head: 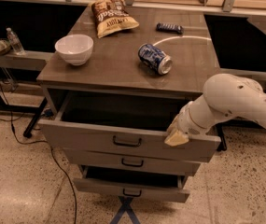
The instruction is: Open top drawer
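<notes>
Pulled well out past table (114, 71) front edge: top drawer (90, 136), dark interior exposed, gripper (176, 136) at its front panel's top rim toward right corner, open or closed not discernible.

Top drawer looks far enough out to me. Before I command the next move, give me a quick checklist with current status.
1. Is the top drawer open? Ok: it is pulled well out and its dark interior shows.
2. Where is the gripper? Ok: it is at the drawer front's upper edge, right of the black handle.
3. Is the gripper free of the drawer front? Cannot tell.
4. Is the can settled? Ok: it lies on its side on the countertop, back from the front edge.
5. Is only one drawer out? Not ok: the bottom drawer stands slightly out too.
</notes>
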Motion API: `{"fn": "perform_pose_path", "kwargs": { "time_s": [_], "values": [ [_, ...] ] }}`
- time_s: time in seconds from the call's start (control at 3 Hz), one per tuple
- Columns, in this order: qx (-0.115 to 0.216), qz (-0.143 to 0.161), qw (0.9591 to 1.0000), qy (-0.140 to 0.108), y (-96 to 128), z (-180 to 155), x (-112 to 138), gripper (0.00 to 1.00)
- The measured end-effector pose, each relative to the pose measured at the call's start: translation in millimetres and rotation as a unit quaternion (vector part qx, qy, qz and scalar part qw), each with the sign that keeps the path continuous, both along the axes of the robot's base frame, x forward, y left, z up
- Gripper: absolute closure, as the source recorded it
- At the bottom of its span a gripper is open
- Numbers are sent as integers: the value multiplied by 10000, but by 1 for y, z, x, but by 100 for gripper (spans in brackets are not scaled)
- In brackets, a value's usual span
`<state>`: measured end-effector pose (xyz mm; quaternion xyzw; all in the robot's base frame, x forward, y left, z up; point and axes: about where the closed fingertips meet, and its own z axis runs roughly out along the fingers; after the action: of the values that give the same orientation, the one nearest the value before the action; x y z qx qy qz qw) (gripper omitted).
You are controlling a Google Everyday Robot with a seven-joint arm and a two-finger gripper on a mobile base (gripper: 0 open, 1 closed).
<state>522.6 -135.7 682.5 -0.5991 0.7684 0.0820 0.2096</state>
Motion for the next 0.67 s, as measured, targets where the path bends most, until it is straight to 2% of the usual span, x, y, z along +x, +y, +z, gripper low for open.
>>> {"fn": "perform_pose_path", "kwargs": {
  "time_s": [0.33,0.67],
  "values": [
    [-124,-116,9999,-6,-11,14,-13,58],
    [-158,-126,9998,-30,-13,20,-16,27]
  ]
}}
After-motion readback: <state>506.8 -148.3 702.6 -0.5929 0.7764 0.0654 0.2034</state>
